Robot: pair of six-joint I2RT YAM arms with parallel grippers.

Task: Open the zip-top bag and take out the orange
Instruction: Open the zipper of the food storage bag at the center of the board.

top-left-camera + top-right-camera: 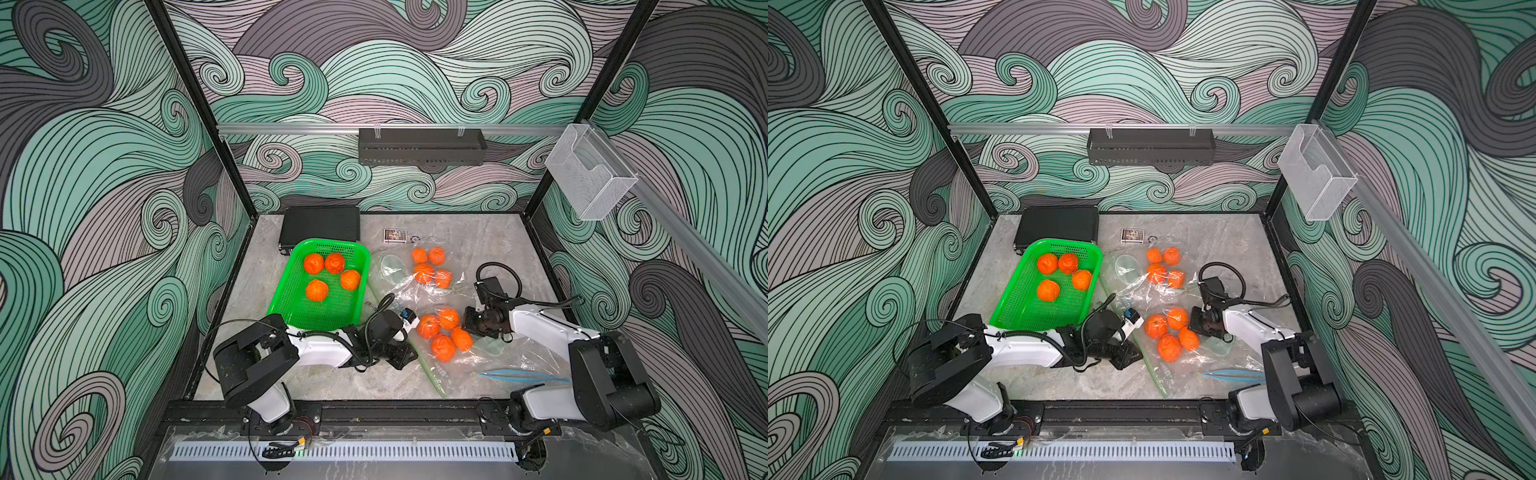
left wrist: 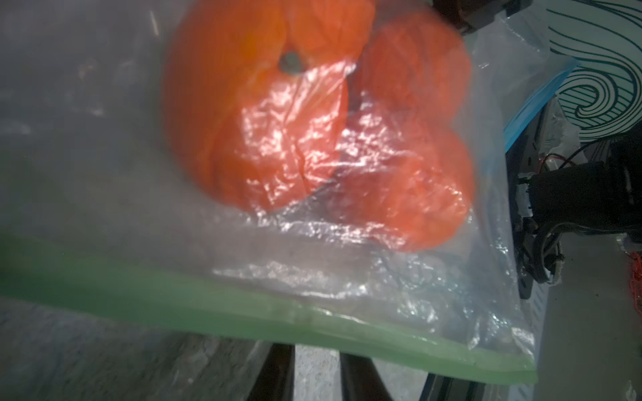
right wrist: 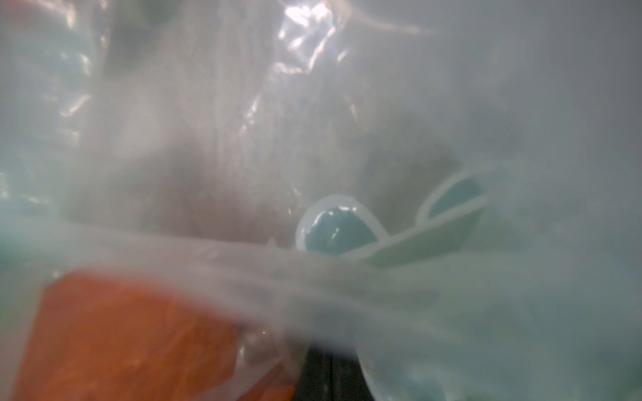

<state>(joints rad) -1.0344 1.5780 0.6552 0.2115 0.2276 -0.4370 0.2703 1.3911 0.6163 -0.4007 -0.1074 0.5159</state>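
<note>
Item: clear plastic zip-top bag with green seal strip (image 2: 312, 264), lying on the grey marbled tabletop (image 1: 332, 382).
Contents: four round oranges (image 1: 443, 347), bunched inside the bag between the two claws.
Left claw (image 2: 318, 359): fingers (image 2: 278, 373) a little apart, tips hidden under the green strip; I cannot tell if they pinch it.
Right claw (image 1: 473, 327): closed, seemingly on the bag's film, just beside the oranges.
Green plastic mesh basket (image 1: 320, 309): beside the left claw, on the side away from the right claw.
</note>
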